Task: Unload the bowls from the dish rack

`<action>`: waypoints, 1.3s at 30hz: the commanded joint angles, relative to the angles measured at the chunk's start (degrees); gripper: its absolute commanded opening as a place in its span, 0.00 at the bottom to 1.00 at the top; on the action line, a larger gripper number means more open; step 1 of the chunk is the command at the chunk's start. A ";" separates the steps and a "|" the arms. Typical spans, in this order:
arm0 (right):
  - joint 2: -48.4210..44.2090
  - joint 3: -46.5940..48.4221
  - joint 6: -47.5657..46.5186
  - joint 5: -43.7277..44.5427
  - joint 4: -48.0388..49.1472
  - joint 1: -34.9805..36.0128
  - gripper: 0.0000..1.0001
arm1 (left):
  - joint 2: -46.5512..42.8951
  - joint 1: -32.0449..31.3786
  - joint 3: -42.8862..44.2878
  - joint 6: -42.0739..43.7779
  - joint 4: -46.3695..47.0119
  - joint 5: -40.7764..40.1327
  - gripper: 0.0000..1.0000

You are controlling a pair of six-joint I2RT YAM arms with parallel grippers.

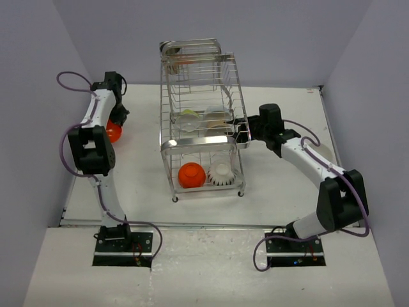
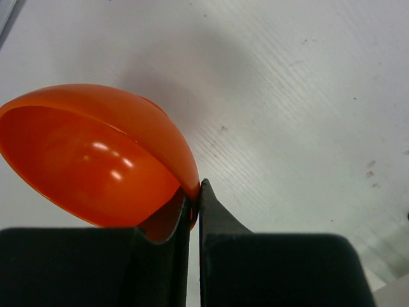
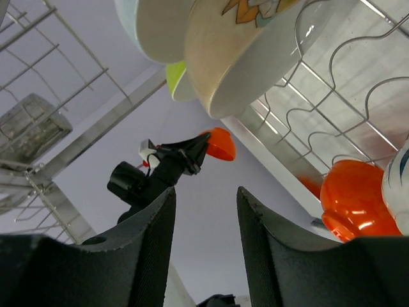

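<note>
The chrome dish rack (image 1: 198,142) stands mid-table. Its lower tier holds an orange bowl (image 1: 191,174) and a ribbed white bowl (image 1: 220,173). The upper tier holds pale bowls (image 1: 189,119) standing on edge. My left gripper (image 1: 116,125) is at the far left, shut on the rim of a second orange bowl (image 2: 96,153), held tilted just above the table. My right gripper (image 1: 241,128) is open and empty at the rack's right side. In the right wrist view its fingers (image 3: 206,198) sit below a cream bowl (image 3: 243,57) and a white bowl (image 3: 160,25).
A glass (image 1: 171,48) sits at the rack's top back corner. Thin rack wires (image 3: 332,96) surround the right gripper. Grey walls close the table at the back and both sides. The left arm (image 3: 160,173) shows through the rack in the right wrist view.
</note>
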 commanded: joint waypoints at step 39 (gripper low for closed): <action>14.70 -2.87 12.43 19.59 25.92 4.49 0.42 | -0.68 5.90 2.32 0.82 0.55 9.74 0.62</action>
